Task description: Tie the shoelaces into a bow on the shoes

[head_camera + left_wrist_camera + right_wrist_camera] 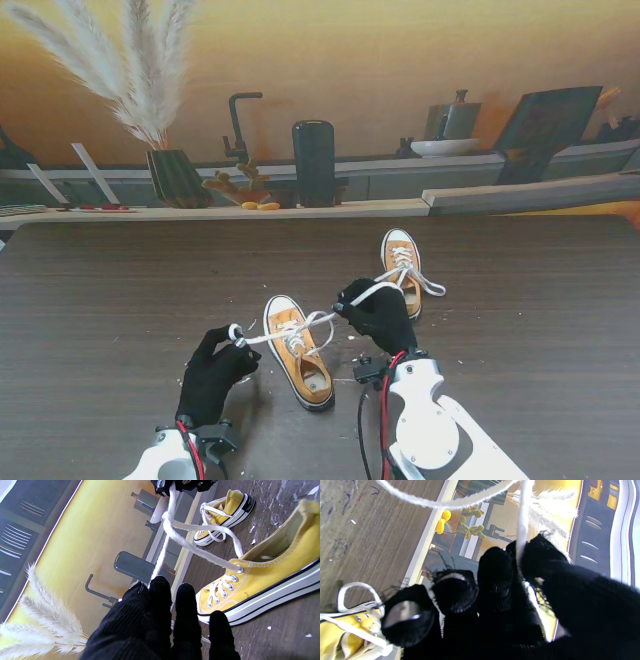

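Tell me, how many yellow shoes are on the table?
2. The nearer shoe lies between the two hands, its laces held by both; the farther shoe lies beyond the right hand.

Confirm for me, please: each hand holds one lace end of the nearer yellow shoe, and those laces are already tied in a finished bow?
Not quite. The left hand and right hand each hold a lace end of the nearer shoe, but the left wrist view shows the laces only crossed once, no bow yet.

The two shoes (298, 352) are yellow with white laces (300, 325) and white soles with a dark stripe, each robot hand (212, 378) wears a black glove, and the counter (120, 290) is dark brown wood.
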